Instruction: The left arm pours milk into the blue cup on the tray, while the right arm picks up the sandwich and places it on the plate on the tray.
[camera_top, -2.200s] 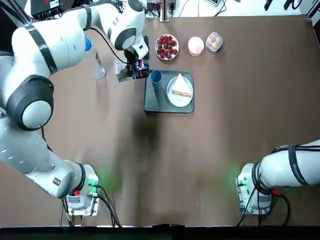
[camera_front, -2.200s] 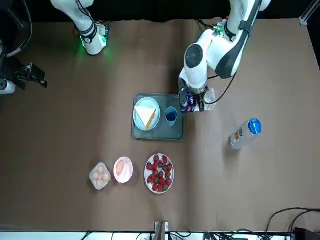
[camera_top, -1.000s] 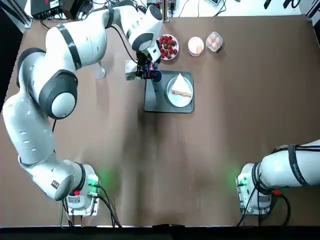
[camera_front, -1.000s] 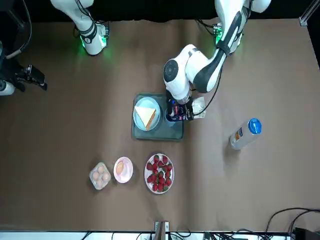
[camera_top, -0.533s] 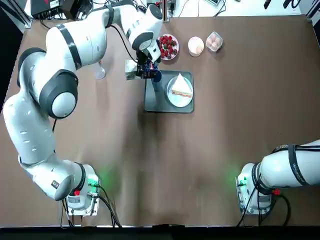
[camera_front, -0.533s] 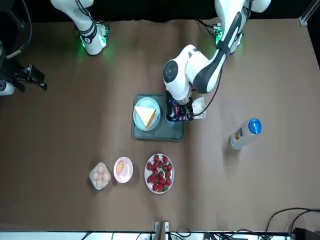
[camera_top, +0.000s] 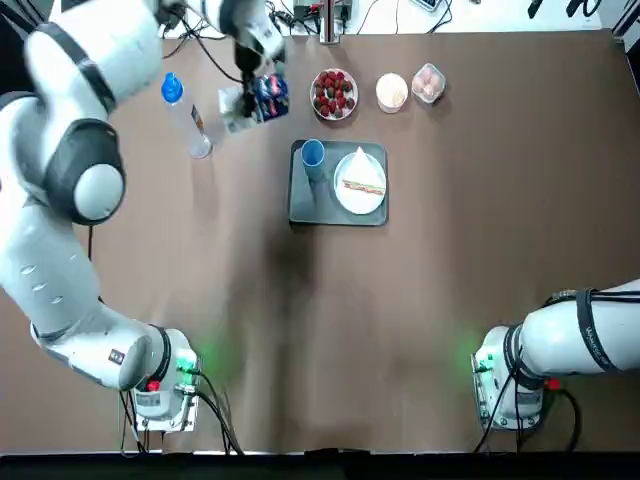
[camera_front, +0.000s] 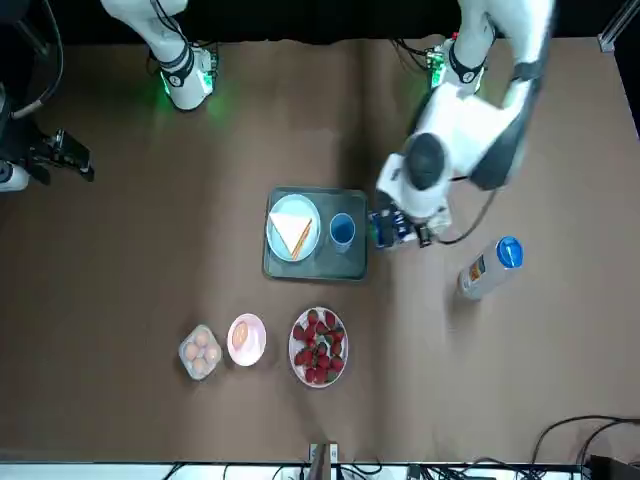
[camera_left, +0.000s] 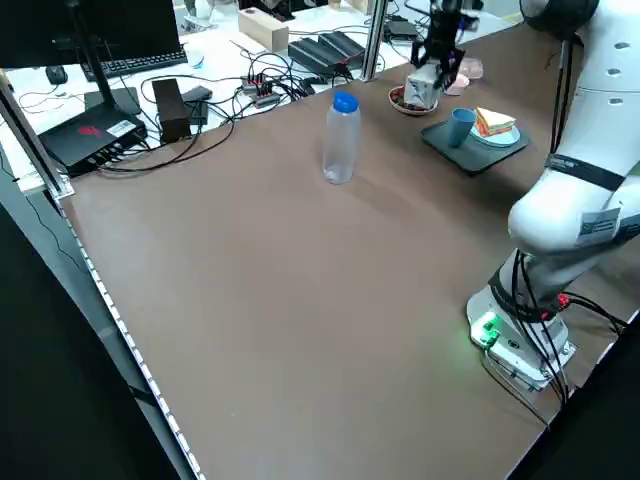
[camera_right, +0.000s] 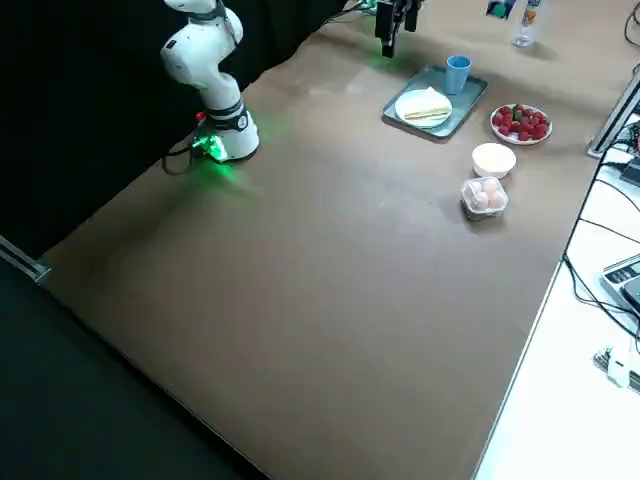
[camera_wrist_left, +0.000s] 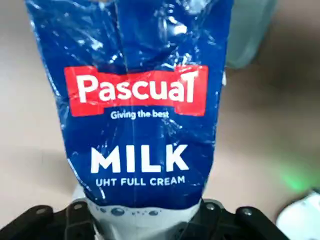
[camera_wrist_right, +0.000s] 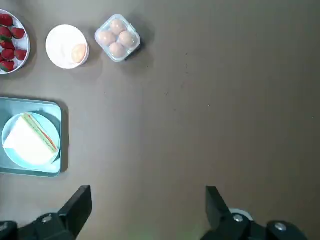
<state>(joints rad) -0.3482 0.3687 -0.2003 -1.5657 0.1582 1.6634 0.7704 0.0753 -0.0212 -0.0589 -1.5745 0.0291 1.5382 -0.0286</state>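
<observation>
Left pincer (camera_wrist_left: 145, 220) pinching milk carton (camera_wrist_left: 137, 150), beside tray (camera_top: 340, 214); pouring seems done; sandwich (camera_top: 362, 175) on plate (camera_top: 355, 203); next, set carton upright on worktop (camera_top: 450, 300); right pincer (camera_wrist_right: 149, 212) idle, spread.

Cup (camera_top: 312, 158) left of sandwich (camera_top: 363, 174) on plate (camera_top: 357, 204), both on tray (camera_top: 338, 212)

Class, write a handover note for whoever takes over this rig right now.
Left gripper: shut on milk carton, held up beyond the tray's far left corner.
Right gripper: open, parked over the table's right side.
Done: sandwich on plate, on tray.
Unclear: whether the blue cup, on the tray, holds milk.
Left: check cup; pour if needed.
</observation>
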